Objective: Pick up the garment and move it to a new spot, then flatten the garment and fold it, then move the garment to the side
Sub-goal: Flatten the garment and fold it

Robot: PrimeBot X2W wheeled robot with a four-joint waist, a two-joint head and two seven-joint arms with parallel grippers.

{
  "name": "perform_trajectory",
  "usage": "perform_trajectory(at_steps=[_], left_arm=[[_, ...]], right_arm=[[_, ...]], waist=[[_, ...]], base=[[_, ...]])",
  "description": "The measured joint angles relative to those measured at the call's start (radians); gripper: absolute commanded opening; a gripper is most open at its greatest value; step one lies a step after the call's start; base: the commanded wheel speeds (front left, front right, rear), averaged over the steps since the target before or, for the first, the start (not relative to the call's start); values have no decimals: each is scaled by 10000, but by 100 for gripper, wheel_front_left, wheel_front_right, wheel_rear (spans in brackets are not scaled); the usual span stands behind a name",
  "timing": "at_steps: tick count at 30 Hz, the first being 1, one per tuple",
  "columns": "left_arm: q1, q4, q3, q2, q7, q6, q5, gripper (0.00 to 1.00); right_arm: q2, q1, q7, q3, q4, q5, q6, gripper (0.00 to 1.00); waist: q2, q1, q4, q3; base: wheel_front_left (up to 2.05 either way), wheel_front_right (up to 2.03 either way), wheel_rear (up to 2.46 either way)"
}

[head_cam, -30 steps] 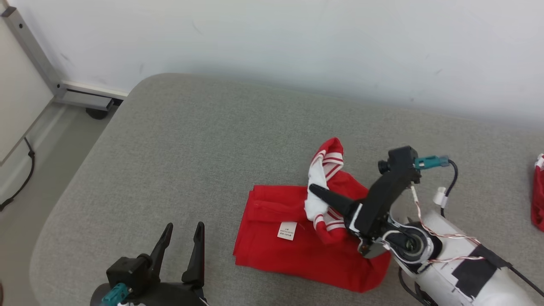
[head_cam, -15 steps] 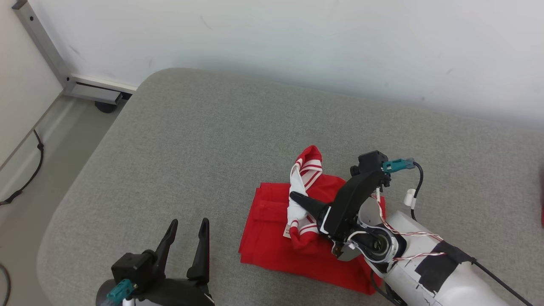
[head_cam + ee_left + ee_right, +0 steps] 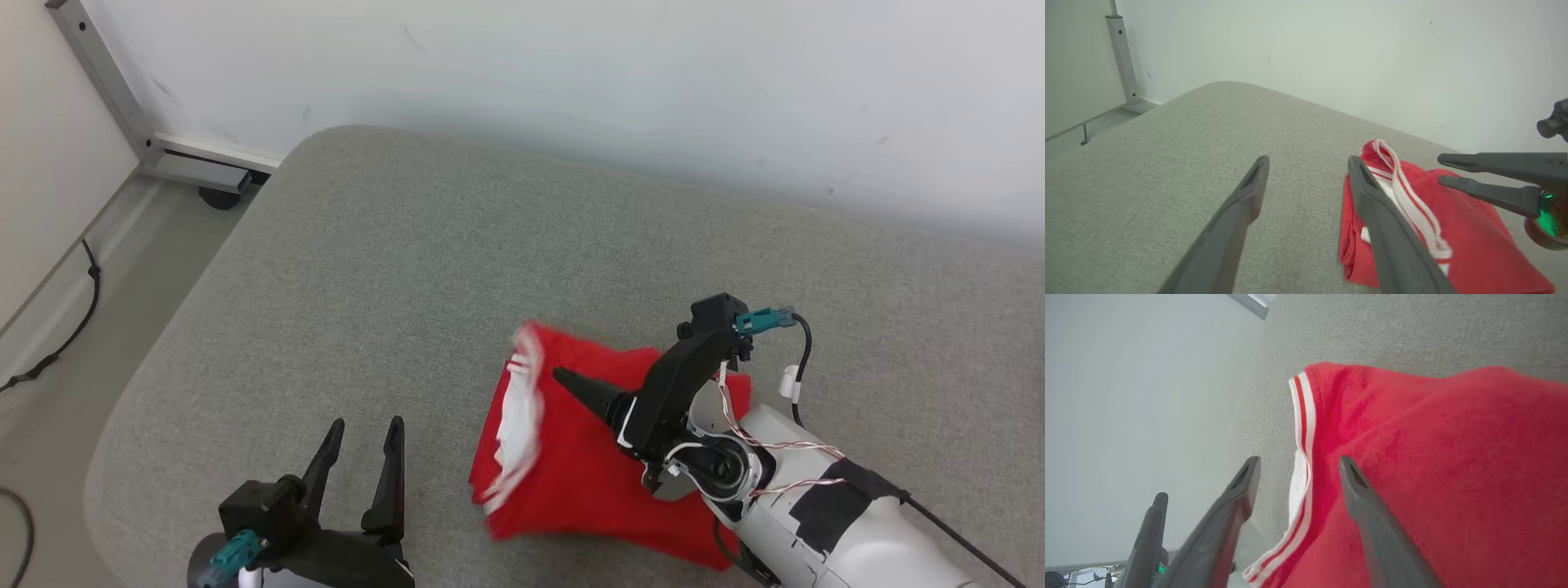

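Gaping in its wrist view, the right hand [image 3: 1298, 460] overhangs the garment [image 3: 1433, 457].

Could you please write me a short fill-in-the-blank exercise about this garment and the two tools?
The garment is mostly ____ in colour.
It lies on a ____ cushioned surface.
The open right tool hangs over it and holds ____.
The tool farther from it is the ____ tool.
Missing words: red; grey; nothing; left.
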Motion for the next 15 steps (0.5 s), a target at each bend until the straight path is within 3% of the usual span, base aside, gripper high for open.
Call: perform_trajectory(at_steps=[7,13,15], left_arm=[[35,35,82,38,-2,0,-2,100],[130,-59,198,263,-17,6,10,100],[161,-90,201,307,-17,6,54,100]], right_arm=[[-119,-145,-203,-19,174,-138,359,100],[-1515,2,-709,389,128,-1227,587,100],[-1676,85,-780,441,86,-1367,587,100]], waist=[[0,0,-131,-98],[0,0,-456,-229],[0,0,-514,-250]], base=[[0,0,0],[0,0,0],[0,0,0]])
